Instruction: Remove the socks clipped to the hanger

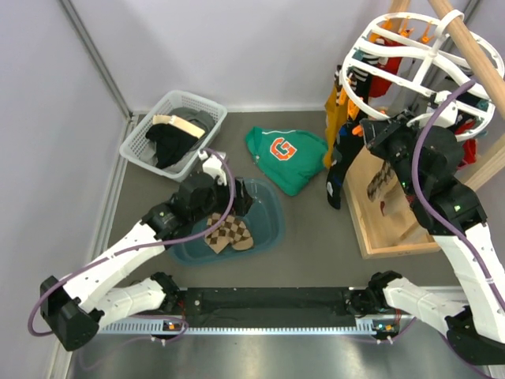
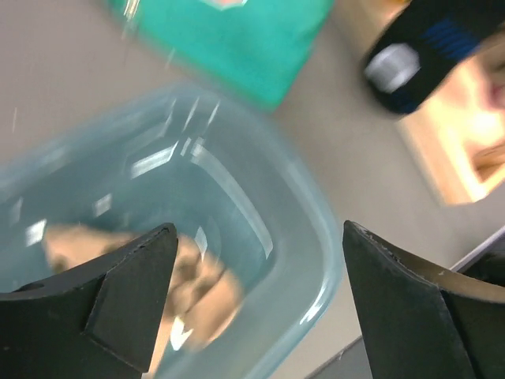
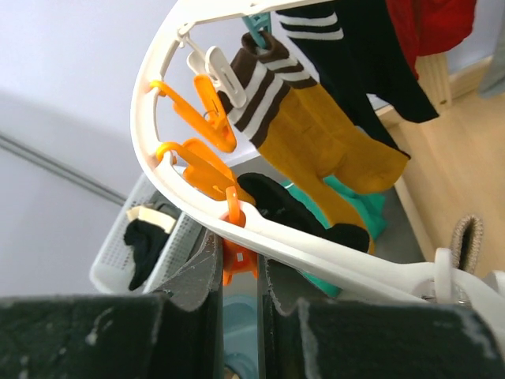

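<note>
The white oval hanger [image 1: 410, 47] hangs from the wooden pole at the top right, with mustard [image 1: 335, 118], black [image 1: 341, 170] and red socks clipped to it. My right gripper [image 1: 380, 140] is under its near rim [image 3: 316, 245], shut on an orange clip [image 3: 233, 268]. A tan argyle sock [image 1: 384, 183] hangs just below that gripper. In the right wrist view [image 3: 241, 251], a mustard sock [image 3: 316, 134] and a black sock [image 3: 292, 207] hang beyond the rim. My left gripper [image 1: 241, 201] is open and empty over a teal tub [image 1: 272, 225] holding one argyle sock [image 1: 230, 234].
A green sweatshirt [image 1: 286, 156] lies on the floor behind the tub. A white mesh basket [image 1: 150, 150] of dark clothes stands at the back left. The wooden pole stand's base [image 1: 379, 237] sits under the hanger. The left wrist view shows the tub rim [image 2: 316, 260], blurred.
</note>
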Robot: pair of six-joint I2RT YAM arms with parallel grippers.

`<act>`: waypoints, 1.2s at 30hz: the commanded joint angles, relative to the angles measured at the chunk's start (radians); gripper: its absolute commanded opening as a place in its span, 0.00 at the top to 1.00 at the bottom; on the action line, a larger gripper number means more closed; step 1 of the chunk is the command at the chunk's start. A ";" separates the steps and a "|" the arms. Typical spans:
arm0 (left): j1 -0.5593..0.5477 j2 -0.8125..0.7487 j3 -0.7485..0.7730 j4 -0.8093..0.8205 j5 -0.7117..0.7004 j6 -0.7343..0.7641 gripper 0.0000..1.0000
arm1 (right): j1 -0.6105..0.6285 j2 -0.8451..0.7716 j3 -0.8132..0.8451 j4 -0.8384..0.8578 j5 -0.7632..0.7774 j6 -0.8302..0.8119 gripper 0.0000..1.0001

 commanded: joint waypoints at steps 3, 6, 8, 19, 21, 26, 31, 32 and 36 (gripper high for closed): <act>-0.039 0.122 0.132 0.332 0.113 0.141 0.12 | -0.003 0.006 0.040 0.029 -0.172 0.094 1.00; -0.105 0.237 0.207 0.422 0.120 0.148 0.14 | -0.002 0.004 0.022 0.043 -0.210 0.132 1.00; -0.148 0.324 0.244 0.468 0.097 0.186 0.13 | -0.002 0.003 0.014 0.057 -0.229 0.143 1.00; -0.351 0.693 0.531 0.728 0.107 0.263 0.08 | -0.003 -0.009 0.014 0.063 -0.209 0.174 0.99; -0.375 0.734 0.579 0.748 0.121 0.269 0.08 | -0.003 -0.009 0.009 0.060 -0.206 0.187 0.98; -0.404 0.840 0.639 0.804 0.113 0.267 0.07 | -0.003 -0.020 0.015 0.042 -0.206 0.215 0.97; -0.420 0.901 0.660 0.855 0.130 0.270 0.07 | -0.003 -0.032 0.032 0.031 -0.239 0.218 0.96; -0.423 0.911 0.674 0.861 0.136 0.270 0.06 | -0.003 -0.037 0.029 0.031 -0.242 0.223 0.96; -0.440 0.946 0.715 0.869 0.136 0.286 0.06 | -0.003 -0.045 0.020 0.036 -0.242 0.243 0.96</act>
